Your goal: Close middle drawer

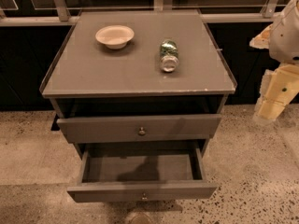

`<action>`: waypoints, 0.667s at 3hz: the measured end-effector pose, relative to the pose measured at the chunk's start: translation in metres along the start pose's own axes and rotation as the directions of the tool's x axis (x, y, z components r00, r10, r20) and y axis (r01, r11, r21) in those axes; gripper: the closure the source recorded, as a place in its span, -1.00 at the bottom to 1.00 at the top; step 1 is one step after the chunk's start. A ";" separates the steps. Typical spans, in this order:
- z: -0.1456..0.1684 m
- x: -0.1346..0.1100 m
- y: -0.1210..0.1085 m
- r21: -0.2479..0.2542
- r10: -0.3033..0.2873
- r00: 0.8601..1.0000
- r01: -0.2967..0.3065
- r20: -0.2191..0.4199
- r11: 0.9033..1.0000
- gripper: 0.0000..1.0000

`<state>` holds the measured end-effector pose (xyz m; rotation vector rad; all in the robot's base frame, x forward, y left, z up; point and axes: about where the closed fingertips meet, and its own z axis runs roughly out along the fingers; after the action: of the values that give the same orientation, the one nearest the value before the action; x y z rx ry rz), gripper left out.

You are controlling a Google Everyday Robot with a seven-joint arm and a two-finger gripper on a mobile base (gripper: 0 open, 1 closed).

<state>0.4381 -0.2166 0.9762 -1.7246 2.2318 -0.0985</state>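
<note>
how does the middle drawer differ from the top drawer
The middle drawer is pulled far out, its inside showing; the top drawer is out only slightly. The middle drawer's front is lower with a smaller knob; the top drawer's is taller with a bigger knob. Both are grey. The gripper hangs at the right, touching neither.

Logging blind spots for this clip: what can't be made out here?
All in the camera view.
- Gripper: at the right edge beside the cabinet, partly cut off by the frame.
- Bottom drawer: covered by the open middle drawer.
- Top drawer inside: shadowed under the cabinet top.
- Green can label: too small to read.
</note>
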 end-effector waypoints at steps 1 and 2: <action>0.000 0.000 0.000 0.000 0.000 1.000 0.000 0.000 1.000 -1.00; -0.001 0.000 0.001 0.025 0.006 1.000 -0.006 -0.001 1.000 -1.00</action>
<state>0.4372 -0.2167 0.9769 -1.7050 2.2265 -0.1251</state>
